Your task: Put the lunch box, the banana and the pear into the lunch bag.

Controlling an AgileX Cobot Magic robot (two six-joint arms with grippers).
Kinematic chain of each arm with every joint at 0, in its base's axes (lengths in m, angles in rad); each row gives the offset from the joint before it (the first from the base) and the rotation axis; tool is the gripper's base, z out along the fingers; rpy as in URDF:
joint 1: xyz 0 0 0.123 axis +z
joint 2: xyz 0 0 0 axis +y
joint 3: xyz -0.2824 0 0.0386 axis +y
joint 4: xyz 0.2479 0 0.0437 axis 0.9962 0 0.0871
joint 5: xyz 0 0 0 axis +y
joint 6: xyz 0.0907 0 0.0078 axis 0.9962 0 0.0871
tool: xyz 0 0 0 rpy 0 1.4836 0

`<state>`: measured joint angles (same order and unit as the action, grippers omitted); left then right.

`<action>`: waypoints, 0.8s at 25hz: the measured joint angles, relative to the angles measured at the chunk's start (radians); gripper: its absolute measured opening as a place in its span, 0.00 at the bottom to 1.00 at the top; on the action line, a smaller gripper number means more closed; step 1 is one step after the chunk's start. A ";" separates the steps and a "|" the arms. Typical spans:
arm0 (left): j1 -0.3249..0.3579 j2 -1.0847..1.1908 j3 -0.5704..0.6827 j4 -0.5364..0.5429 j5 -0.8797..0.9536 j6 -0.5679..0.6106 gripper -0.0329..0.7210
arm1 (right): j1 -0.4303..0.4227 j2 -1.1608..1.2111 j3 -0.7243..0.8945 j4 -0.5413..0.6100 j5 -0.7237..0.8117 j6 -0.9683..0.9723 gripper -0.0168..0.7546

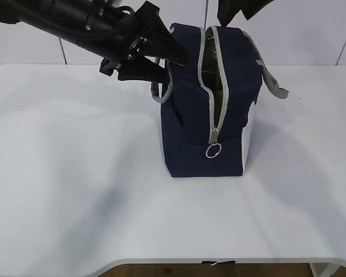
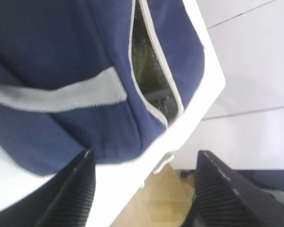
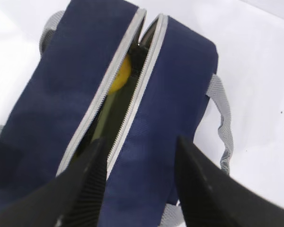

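Lunch bag (image 3: 52, 99) unzipped, yellow fruit (image 3: 119, 75) inside.

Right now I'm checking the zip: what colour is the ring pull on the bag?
Silver-grey metal ring pull, clearest in the exterior view.

My white table (image 1: 75, 173) carries just one thing that I can see: the navy lunch bag (image 1: 190, 109). It stands upright on its base, nearer the far edge than the near edge and slightly right of the middle between the left and right edges. Its zipper, open, runs down the end that faces the near edge, and the ring pull (image 1: 213, 151) hangs low there. A grey handle (image 1: 274, 81) droops over the side toward the right edge.
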<state>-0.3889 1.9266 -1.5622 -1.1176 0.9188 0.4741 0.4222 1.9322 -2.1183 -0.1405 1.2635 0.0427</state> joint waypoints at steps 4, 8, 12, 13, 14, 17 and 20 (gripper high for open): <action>0.013 -0.009 0.000 0.009 0.058 0.002 0.72 | 0.000 -0.052 0.000 0.000 0.000 0.003 0.52; 0.073 -0.047 -0.004 0.045 0.155 0.002 0.71 | 0.000 -0.120 0.000 0.013 0.000 0.006 0.52; 0.147 -0.072 -0.046 0.059 0.264 -0.003 0.66 | 0.000 -0.183 0.004 0.059 0.000 0.008 0.52; 0.160 -0.079 -0.054 0.072 0.274 -0.010 0.65 | 0.000 -0.201 0.013 0.069 0.000 0.008 0.52; 0.169 -0.088 -0.060 0.093 0.276 -0.023 0.64 | 0.000 -0.216 0.028 0.083 0.000 0.008 0.52; 0.174 -0.126 -0.065 0.214 0.284 -0.055 0.61 | 0.000 -0.271 0.103 0.124 0.000 0.009 0.52; 0.171 -0.169 -0.067 0.371 0.300 -0.114 0.58 | 0.000 -0.323 0.207 0.156 0.000 0.009 0.52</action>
<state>-0.2176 1.7580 -1.6295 -0.7470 1.2184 0.3598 0.4222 1.6095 -1.9112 0.0152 1.2635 0.0520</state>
